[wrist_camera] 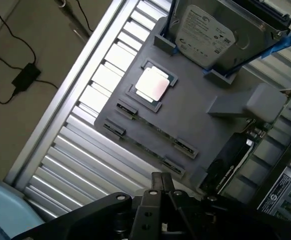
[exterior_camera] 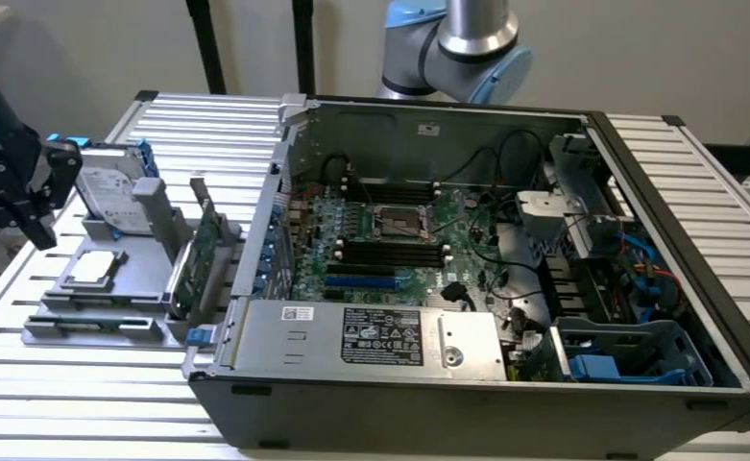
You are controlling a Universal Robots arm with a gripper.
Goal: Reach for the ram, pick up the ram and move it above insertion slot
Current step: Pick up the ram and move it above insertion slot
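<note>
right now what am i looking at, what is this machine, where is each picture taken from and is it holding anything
This is one robot arm with a gripper. The exterior view comes from a camera off the arm; the wrist view comes from a camera on the wrist, looking down past the gripper. On a slatted table stands an open computer case. At the exterior view's left, a grey holder carries a hard drive, a processor chip, a green expansion card and the ram, lying flat. The gripper hangs above that holder, with nothing visibly held.
</note>
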